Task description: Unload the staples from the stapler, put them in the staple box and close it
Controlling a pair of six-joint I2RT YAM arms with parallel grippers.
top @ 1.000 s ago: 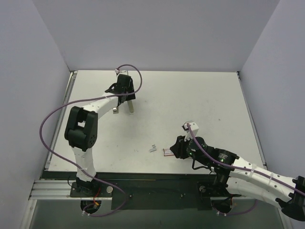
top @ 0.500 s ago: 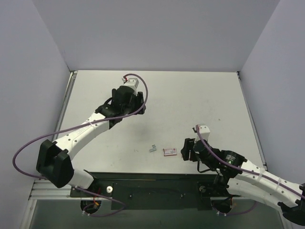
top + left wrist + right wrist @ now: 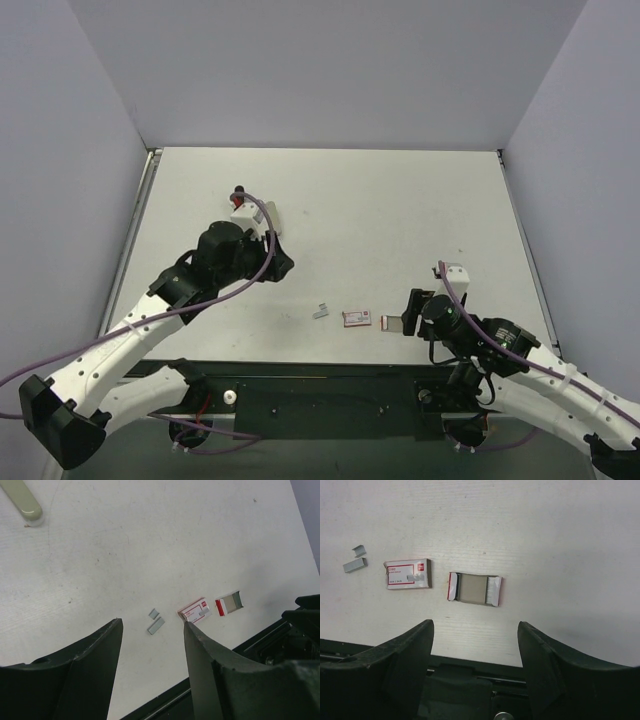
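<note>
Now I have pulled back, my left gripper and right gripper open and empty. Staples lie beside the red-and-white box; unloading seems finished.

The right gripper fills the bottom of the frame, its dark fingers spread apart with nothing between them; above the gap lies an open staple tray; just left, a red-and-white box sleeve; far left, two loose staple strips on the white table.
</note>
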